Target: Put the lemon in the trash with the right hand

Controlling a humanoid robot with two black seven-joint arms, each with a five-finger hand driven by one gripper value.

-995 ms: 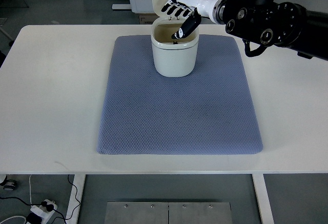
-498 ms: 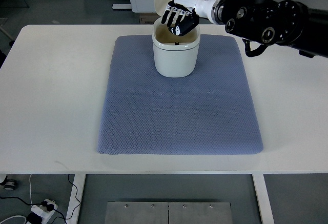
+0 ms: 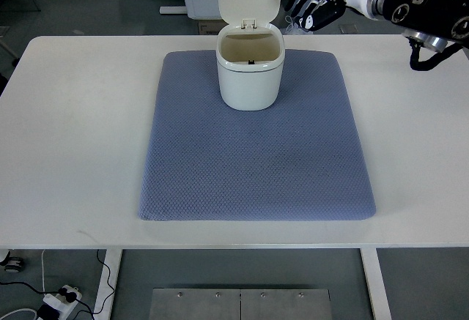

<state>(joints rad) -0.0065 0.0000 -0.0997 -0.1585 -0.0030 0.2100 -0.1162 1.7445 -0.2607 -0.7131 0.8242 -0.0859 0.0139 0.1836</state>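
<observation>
Okay, right hand (image 3: 314,6) reads mostly closed from my feed, white shell with black fingers, a thin clear plastic bag in it. It hangs past the table's far edge, arm entering from the right as a bulky black forearm with round joint caps. Just left of the hand and a bit nearer me sits the trash bin (image 3: 250,73): smooth cream plastic, rounded-square tub, hinged lid tipped up and back, mouth open. Hand and bin are apart, no contact. I can't make out the lemon; only a small dark speck shows at the bin's front rim, and the inside is too shadowed to tell what's down there. Below the bin is the mat (image 3: 256,159), blue-grey quilted fabric with a diamond weave and rounded corners, lying flat, bin at its far middle. Mat rests on the white table (image 3: 73,129), smooth matte top. Wide bare margins left and right of the mat, narrower strip along the near edge. Open room all around the bin.
</observation>
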